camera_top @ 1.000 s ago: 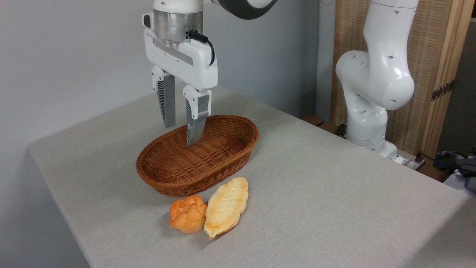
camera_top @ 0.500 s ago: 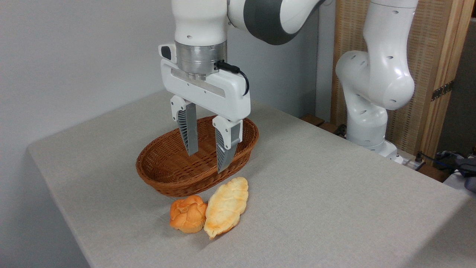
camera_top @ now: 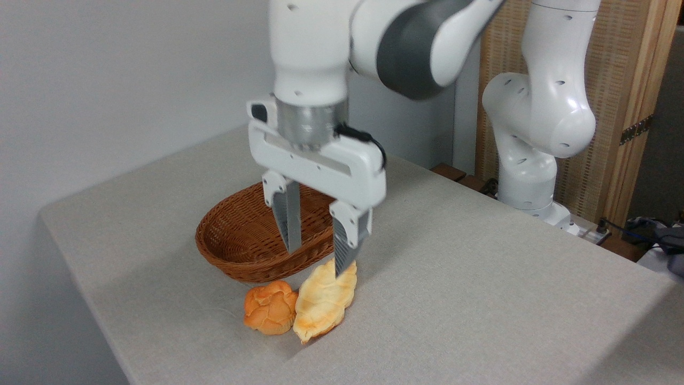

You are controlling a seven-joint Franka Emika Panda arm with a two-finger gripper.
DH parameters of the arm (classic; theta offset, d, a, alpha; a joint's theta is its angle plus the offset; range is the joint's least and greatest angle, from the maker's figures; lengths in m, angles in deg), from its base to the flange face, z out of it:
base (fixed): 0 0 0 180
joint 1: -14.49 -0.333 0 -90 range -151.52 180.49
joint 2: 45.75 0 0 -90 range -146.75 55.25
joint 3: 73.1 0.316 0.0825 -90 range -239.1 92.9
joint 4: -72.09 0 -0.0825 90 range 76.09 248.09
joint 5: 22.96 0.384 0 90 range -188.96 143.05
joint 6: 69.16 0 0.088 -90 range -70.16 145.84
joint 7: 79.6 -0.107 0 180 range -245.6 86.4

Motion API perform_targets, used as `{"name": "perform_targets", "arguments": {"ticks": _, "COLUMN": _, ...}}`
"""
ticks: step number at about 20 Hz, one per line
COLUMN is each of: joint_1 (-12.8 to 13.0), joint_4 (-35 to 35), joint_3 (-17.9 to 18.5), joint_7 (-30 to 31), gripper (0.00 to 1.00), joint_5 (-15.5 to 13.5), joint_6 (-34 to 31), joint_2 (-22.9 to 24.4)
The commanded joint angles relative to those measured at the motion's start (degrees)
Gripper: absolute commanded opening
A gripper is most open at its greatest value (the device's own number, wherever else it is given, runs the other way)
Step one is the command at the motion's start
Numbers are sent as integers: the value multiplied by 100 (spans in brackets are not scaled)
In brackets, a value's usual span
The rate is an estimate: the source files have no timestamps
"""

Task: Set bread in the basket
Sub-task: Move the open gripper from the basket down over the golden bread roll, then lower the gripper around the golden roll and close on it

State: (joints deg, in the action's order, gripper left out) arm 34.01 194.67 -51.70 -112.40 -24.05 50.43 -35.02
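Gripper (camera_top: 316, 263) fingers apart, empty, above bread (camera_top: 324, 299) far end. Bread looks light, soft, crushable; grip gently across narrow middle.

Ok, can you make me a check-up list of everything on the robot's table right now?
Surface: grey cloth-covered table, flat, no spills seen.
Job's things: the bread lies on the table, outside the basket; the basket holds nothing that shows.
Clutter: a small orange bun sits touching the bread's left side.
Grippers: the gripper is open, fingers pointing down above the bread's far end, holding nothing.
Cables: a black cable loops at the gripper's body; more cables by the arm's base.
Surroundings: grey wall behind, wooden screen at right.
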Motion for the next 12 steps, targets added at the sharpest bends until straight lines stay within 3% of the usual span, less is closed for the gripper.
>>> {"name": "perform_targets", "arguments": {"ticks": 1, "joint_1": 43, "joint_4": 353, "joint_3": 110, "joint_7": 28, "gripper": 100, "joint_5": -119, "joint_6": 617, "joint_2": 26}}
{"name": "perform_targets", "arguments": {"ticks": 6, "joint_1": 60, "joint_4": 556, "joint_3": 259, "joint_7": 10, "gripper": 100, "joint_5": -137, "joint_6": 1074, "joint_2": -105}}
{"name": "perform_targets", "arguments": {"ticks": 12, "joint_1": 130, "joint_4": 635, "joint_3": 259, "joint_7": 1, "gripper": 100, "joint_5": -137, "joint_6": 1101, "joint_2": -211}}
